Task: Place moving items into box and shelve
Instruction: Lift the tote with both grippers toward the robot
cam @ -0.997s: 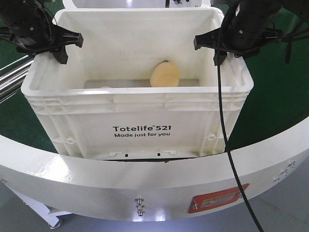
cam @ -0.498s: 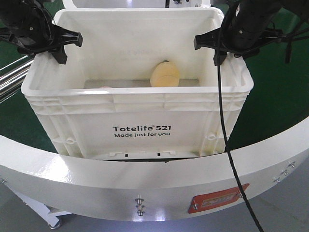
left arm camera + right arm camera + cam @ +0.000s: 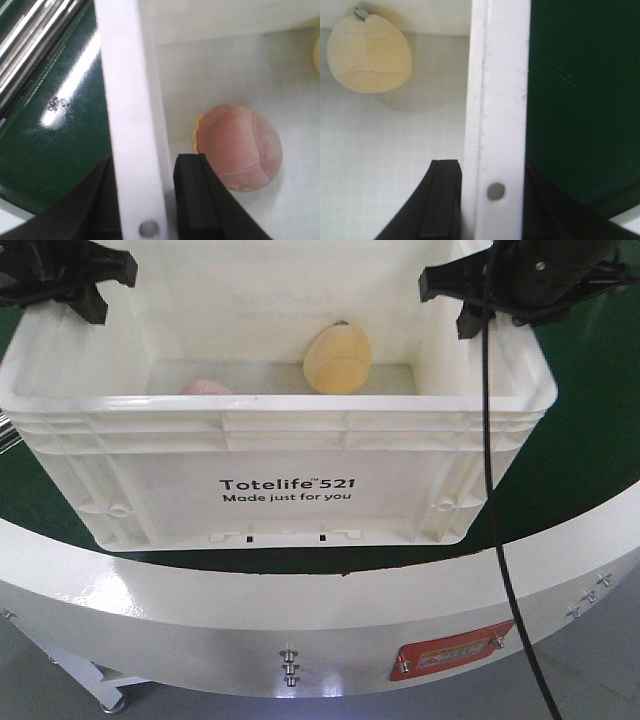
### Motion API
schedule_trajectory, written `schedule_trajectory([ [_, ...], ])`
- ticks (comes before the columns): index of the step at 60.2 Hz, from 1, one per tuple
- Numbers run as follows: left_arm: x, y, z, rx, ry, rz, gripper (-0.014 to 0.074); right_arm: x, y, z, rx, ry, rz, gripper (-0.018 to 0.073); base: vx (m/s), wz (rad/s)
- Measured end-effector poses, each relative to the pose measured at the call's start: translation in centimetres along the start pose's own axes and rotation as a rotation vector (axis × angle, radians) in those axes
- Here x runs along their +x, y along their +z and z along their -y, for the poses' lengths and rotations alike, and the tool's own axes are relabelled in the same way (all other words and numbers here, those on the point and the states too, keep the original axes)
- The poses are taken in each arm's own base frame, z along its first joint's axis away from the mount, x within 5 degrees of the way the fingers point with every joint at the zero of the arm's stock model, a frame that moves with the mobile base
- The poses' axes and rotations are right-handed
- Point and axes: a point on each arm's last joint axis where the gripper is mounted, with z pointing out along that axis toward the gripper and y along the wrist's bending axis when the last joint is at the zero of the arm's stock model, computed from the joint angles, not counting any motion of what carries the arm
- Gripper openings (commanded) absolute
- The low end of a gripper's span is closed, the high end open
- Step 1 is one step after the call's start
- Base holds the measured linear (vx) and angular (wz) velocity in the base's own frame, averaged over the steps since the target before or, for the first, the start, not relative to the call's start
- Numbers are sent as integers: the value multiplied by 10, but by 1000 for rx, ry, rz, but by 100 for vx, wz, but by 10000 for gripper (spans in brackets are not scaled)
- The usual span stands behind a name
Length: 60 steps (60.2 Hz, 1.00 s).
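Shows a glossy dark green tabletop (image 3: 590,440) edged in front by a curved white rim (image 3: 200,610). Has the white box (image 3: 280,490) over it near that rim, contact underneath unclear. Holds shiny metal rods (image 3: 35,40) beside the box's left wall

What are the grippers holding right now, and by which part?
Both hold the box: left gripper clamps its left side rim, right gripper its right side rim.

Green deck, white curved rim — my front view.
I see a glossy dark green tabletop (image 3: 590,440) bounded by a curved white metal rim (image 3: 200,610) carrying a small red-orange label plate (image 3: 455,650); grey floor (image 3: 605,685) lies below — light glares off the green beside shiny metal rods (image 3: 35,45).
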Motion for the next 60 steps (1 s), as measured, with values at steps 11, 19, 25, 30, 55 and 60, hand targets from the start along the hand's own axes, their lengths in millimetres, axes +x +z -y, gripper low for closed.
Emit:
schedule_trajectory([
  [11, 23, -33, 14, -40, 21, 63, 78, 31, -26, -1, -2, -7, 41, 84, 0, 0],
  [19, 45, -42, 20, -53, 29, 68, 80, 61, -37, -9, 0, -23, 51, 86, 0, 0],
  [25, 65, -42, 22, -58, 29, 60, 82, 82, -40, -13, 11, -19, 37, 89, 0, 0],
  [30, 84, -42, 23, -54, 15, 56, 85, 96, -41, -16, 22, -13, 35, 90, 0, 0],
  [55, 154, -39, 15, 27, -39, 108, 94, 118, -45, -21, 32, 3, 45, 95, 0, 0],
  [60, 154, -39, 15, 34, -39, 118, 94, 118, -45, -21, 36, 4, 47, 95, 0, 0],
])
